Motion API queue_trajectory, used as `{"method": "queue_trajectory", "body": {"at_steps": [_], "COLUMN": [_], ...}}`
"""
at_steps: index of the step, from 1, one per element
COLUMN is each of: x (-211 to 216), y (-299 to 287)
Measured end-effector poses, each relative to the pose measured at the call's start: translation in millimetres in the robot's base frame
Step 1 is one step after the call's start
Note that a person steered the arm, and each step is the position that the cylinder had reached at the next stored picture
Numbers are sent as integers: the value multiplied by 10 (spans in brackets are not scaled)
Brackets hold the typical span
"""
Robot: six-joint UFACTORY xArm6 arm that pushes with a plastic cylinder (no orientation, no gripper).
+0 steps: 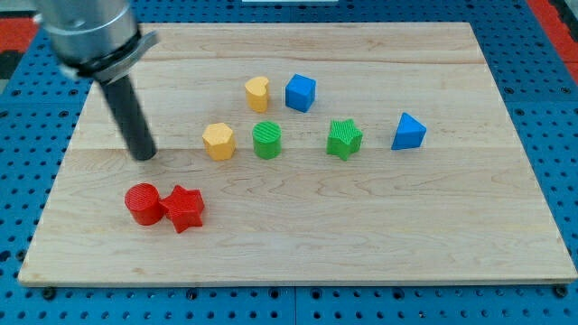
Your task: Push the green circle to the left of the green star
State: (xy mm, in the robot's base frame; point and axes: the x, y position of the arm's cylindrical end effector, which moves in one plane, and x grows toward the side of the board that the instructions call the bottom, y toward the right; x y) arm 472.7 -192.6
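Red circle (143,203) and red star (185,208): nearest the view's bottom, touching each other, well clear of my work.
My tip (144,155): resting on the wooden board (298,262), left of the yellow hexagon (219,141), touching no block. It is a bare rod with nothing to open or close, so it holds nothing.
Green circle (267,140): just right of the yellow hexagon, already on the left of the green star (344,138) with a clear gap between them.
Step, as I judge it: if it needs closing up, I push the circle rightward, gently and through its centre, stopping short of the star.
In the way: the hexagon sits between my tip and the circle, so I would skirt it first.
Farther back: yellow heart (257,93) and blue cube (301,92), side by side; the blue triangular block (408,132) lies right of the star.
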Motion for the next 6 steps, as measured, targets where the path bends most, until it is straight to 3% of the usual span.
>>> {"method": "queue_trajectory", "body": {"at_steps": [1, 2, 4, 6], "x": [-41, -367, -329, -724], "y": [491, 916, 1235, 1897]}}
